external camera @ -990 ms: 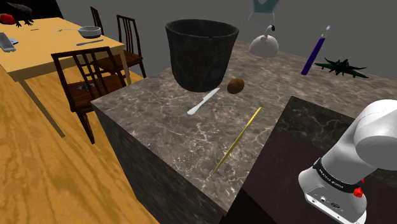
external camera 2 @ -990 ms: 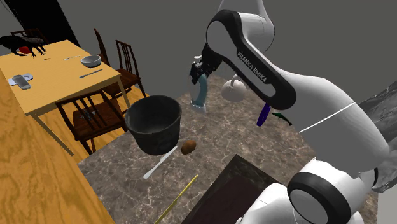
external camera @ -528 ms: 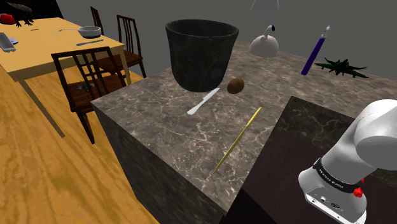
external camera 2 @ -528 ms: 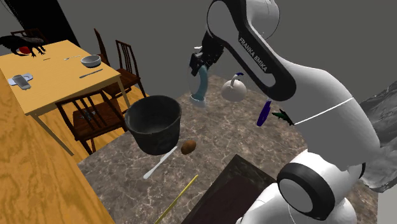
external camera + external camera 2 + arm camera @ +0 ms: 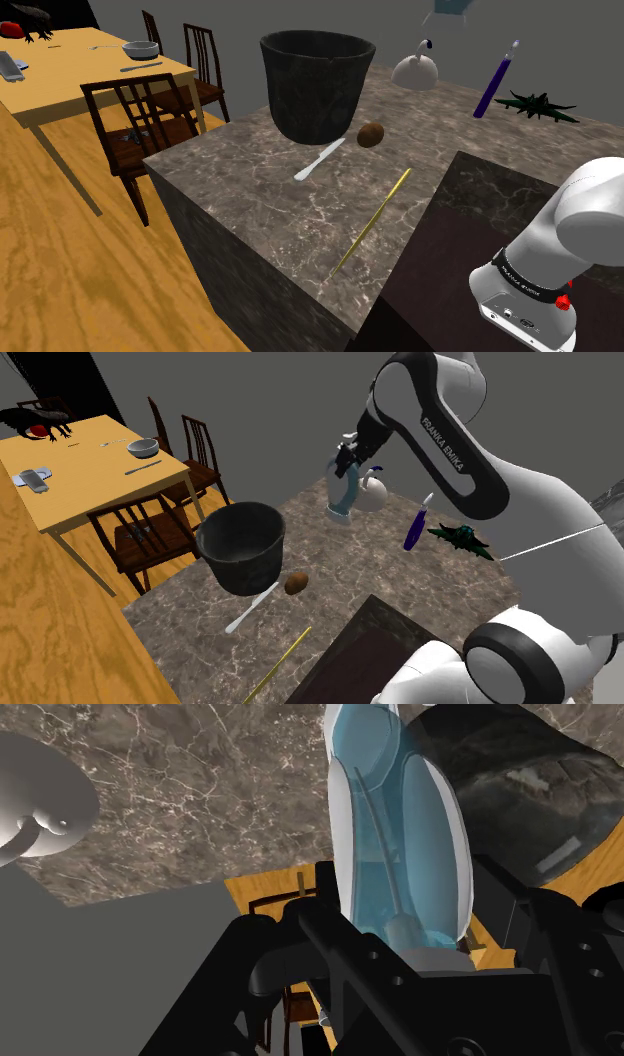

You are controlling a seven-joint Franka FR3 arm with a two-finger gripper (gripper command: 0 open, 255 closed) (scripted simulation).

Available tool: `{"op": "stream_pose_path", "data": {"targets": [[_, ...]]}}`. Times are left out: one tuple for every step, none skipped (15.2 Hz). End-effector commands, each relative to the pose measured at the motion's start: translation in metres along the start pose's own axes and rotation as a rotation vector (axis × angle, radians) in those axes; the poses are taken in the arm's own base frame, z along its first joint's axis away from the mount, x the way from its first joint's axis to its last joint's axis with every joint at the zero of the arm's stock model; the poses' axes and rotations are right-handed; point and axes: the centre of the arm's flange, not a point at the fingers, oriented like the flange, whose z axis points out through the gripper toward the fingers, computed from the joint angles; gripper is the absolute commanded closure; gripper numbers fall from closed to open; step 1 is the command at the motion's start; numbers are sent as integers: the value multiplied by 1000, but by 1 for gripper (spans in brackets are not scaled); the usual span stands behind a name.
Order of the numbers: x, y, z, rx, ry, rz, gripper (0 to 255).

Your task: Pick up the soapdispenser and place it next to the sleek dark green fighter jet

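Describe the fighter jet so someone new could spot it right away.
Find the marble counter, then the end away from the big dark pot. There, beside the standing purple stick, lies the fighter jet: flat, dark green, spiky-winged.

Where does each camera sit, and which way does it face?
Shoulder view: beside the stand, looking down across the marble counter to the dark pot; the white arm shows lower right.
Second exterior view: nearly the same direction, behind the arm; the gripper clasping the soap dispenser shows.
Wrist view: on the hand, looking along the gripper at the counter.
Both exterior views share pot and dark green jet.
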Motion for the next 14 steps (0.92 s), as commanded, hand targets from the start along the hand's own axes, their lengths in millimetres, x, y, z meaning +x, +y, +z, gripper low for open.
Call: {"op": "stream_pose_path", "data": {"targets": [[-17, 24, -3, 1, 0, -1, 255], [-25, 34, -4, 1, 0, -1, 255], [-34, 44, -5, 1, 0, -1, 255], [-42, 54, -6, 1, 0, -1, 255], [-51, 64, -7, 1, 0, -1, 255], [-59, 74, -8, 1, 0, -1, 255], [-68, 84, -9, 1, 0, -1, 255], [-76, 94, -10, 1, 0, -1, 255], [-85, 104, -11, 1, 0, -1, 255], [-93, 114, -12, 1, 0, -1, 255], [-102, 124, -13, 1, 0, -1, 255], [-110, 134, -14, 1, 0, -1, 255], [-119, 144, -15, 1, 0, -1, 255], [-127, 154, -16, 1, 0, -1, 255]]}}
